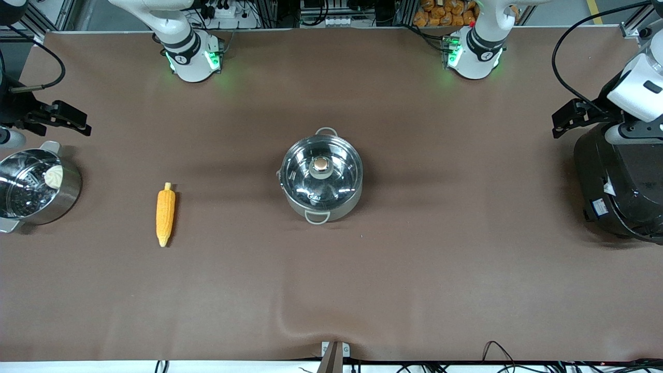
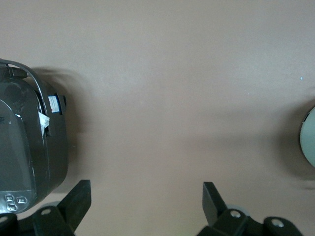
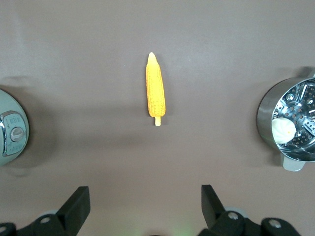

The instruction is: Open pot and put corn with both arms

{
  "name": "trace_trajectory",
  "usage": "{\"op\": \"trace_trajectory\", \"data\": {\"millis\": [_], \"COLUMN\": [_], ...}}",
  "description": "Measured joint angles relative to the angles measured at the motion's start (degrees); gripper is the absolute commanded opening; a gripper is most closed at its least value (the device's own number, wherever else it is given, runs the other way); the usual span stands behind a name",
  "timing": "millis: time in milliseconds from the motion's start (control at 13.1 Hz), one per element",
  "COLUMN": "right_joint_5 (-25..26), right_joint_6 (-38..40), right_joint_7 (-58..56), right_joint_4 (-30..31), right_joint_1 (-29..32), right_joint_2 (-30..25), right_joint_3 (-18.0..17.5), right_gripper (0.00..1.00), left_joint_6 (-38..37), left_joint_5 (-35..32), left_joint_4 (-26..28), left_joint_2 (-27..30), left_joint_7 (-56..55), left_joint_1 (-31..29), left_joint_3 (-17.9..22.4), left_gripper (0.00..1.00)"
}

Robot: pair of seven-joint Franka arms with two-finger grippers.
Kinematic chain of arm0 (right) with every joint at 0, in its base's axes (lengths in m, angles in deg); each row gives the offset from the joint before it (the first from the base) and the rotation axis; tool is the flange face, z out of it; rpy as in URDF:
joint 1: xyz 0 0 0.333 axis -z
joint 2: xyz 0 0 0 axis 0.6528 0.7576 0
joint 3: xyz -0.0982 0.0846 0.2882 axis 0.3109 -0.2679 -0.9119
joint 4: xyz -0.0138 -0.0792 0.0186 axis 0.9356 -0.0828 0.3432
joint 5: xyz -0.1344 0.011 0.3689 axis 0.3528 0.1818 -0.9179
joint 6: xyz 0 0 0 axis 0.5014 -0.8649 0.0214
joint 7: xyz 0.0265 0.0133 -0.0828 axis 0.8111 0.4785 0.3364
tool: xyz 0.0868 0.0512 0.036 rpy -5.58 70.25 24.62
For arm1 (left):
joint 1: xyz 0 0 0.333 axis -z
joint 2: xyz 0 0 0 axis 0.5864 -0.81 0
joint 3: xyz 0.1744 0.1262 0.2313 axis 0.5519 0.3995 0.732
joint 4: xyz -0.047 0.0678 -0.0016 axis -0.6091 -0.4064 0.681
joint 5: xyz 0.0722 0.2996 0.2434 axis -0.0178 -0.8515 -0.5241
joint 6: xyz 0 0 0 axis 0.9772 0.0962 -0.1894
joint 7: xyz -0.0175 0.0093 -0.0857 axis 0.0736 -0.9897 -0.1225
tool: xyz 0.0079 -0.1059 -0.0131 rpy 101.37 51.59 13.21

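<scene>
The pale green pot (image 1: 321, 178) stands mid-table with its glass lid on; the copper knob (image 1: 321, 165) is at the lid's centre. The corn (image 1: 165, 213) lies flat on the table toward the right arm's end, pale tip nearest the front camera. My right gripper (image 1: 77, 124) hangs open and empty above the table's edge at the right arm's end, by the steamer pot. In the right wrist view the gripper (image 3: 145, 194) is open, with the corn (image 3: 155, 91) and pot (image 3: 10, 123) in sight. My left gripper (image 1: 558, 122) hangs open and empty beside the rice cooker; the left wrist view (image 2: 146, 191) shows it open, with the pot's rim (image 2: 310, 142) at the picture's edge.
A steel pot with a perforated insert (image 1: 36, 186) and a white bun (image 1: 53, 177) stands at the right arm's end. A big black rice cooker (image 1: 621, 181) stands at the left arm's end, also in the left wrist view (image 2: 29, 147). Brown mat (image 1: 414, 259) covers the table.
</scene>
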Motion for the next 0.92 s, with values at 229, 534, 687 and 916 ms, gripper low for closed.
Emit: {"op": "trace_trajectory", "data": {"millis": [229, 534, 687, 916], "right_joint_5": [0.00, 0.00, 0.00, 0.00], "right_joint_6": [0.07, 0.09, 0.13, 0.11], "right_joint_7": [0.00, 0.00, 0.00, 0.00], "right_joint_4": [0.00, 0.00, 0.06, 0.86], "right_joint_1": [0.06, 0.07, 0.07, 0.18], "right_joint_2": [0.00, 0.00, 0.01, 0.24], "right_joint_3": [0.00, 0.00, -0.01, -0.01], "right_gripper": [1.00, 1.00, 1.00, 1.00], "left_joint_6": [0.00, 0.01, 0.03, 0.16], "left_joint_5": [0.00, 0.00, 0.10, 0.61], "left_joint_4": [-0.03, -1.28, -1.86, -5.56], "left_joint_2": [0.00, -0.04, -0.82, -4.81], "left_joint_7": [0.00, 0.00, 0.00, -5.71], "left_joint_1": [0.00, 0.18, 0.63, 3.12], "left_joint_3": [0.01, -0.09, -0.86, -4.01], "left_gripper": [1.00, 1.00, 1.00, 1.00]}}
